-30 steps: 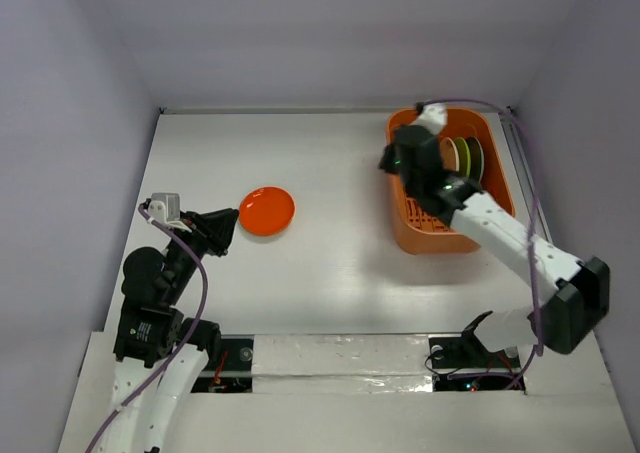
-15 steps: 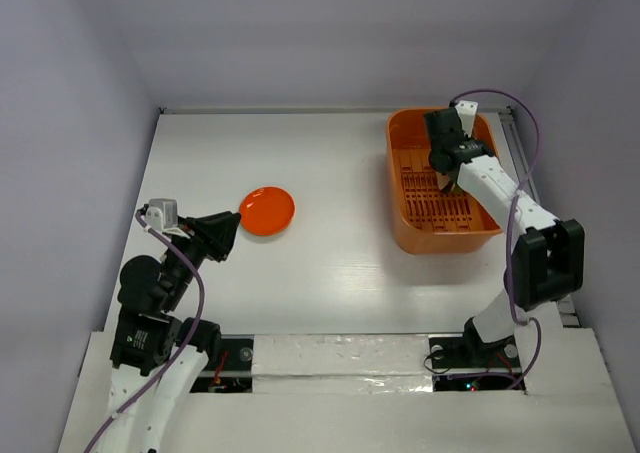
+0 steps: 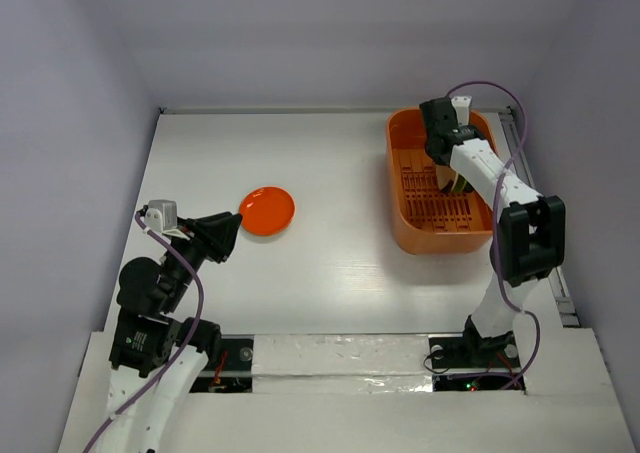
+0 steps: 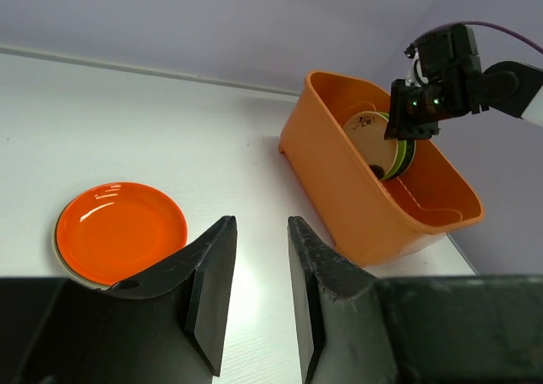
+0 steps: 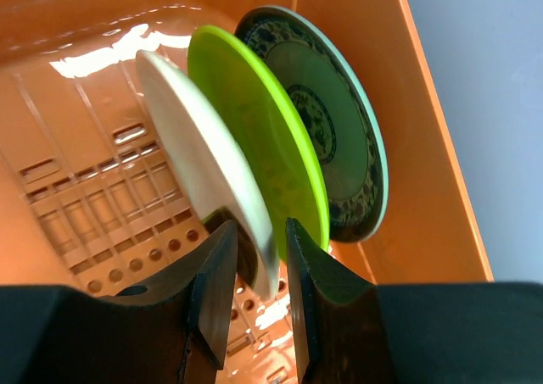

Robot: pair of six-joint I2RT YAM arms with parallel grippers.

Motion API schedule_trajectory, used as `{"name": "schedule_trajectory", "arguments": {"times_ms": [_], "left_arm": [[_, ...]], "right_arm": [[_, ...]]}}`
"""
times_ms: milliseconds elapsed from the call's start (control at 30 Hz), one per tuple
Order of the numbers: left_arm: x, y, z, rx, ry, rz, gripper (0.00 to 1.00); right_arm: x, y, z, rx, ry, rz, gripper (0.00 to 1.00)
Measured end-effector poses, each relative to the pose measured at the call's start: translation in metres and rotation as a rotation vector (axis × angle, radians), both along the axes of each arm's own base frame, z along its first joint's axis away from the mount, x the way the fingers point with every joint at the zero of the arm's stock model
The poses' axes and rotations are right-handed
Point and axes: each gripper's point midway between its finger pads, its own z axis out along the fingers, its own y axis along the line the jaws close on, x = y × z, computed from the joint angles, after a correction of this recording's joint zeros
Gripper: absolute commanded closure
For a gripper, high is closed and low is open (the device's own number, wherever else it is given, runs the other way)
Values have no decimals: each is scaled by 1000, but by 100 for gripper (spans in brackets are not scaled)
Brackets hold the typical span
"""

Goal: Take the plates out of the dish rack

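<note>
The orange dish rack (image 3: 436,237) stands at the right of the table. Three plates stand on edge in it: cream (image 5: 195,155), yellow-green (image 5: 254,130) and dark teal patterned (image 5: 335,121). My right gripper (image 5: 259,230) reaches into the rack (image 5: 433,155), open, with its fingers on either side of the cream plate's lower rim. In the top view the right gripper (image 3: 455,178) covers most of the plates. A red-orange plate (image 3: 267,210) lies flat on the table at centre-left. My left gripper (image 3: 230,231) is open and empty, just near-left of it. The left wrist view shows the plate (image 4: 120,230) and rack (image 4: 348,197).
A pale rim shows under the red-orange plate's left edge (image 4: 58,250), as if it rests on another plate. White walls enclose the table on three sides. The right arm's purple cable (image 3: 500,98) loops above the rack's far corner.
The right arm swung from across the rack to its far side, and its gripper came down over the cream plate. The left gripper stayed just near-left of the red-orange plate.
</note>
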Motion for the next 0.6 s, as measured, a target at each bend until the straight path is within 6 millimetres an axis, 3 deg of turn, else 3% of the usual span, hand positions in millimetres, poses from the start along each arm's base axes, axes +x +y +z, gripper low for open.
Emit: {"name": "schedule_trajectory", "arguments": {"times_ms": [200,600], "left_arm": [[0,1,0,0,0,3,72],[1,1,0,0,0,5,71]], "right_arm": [[8,-4,-3,-46,35,1,76],[4,2,16,-102,36,42,94]]}}
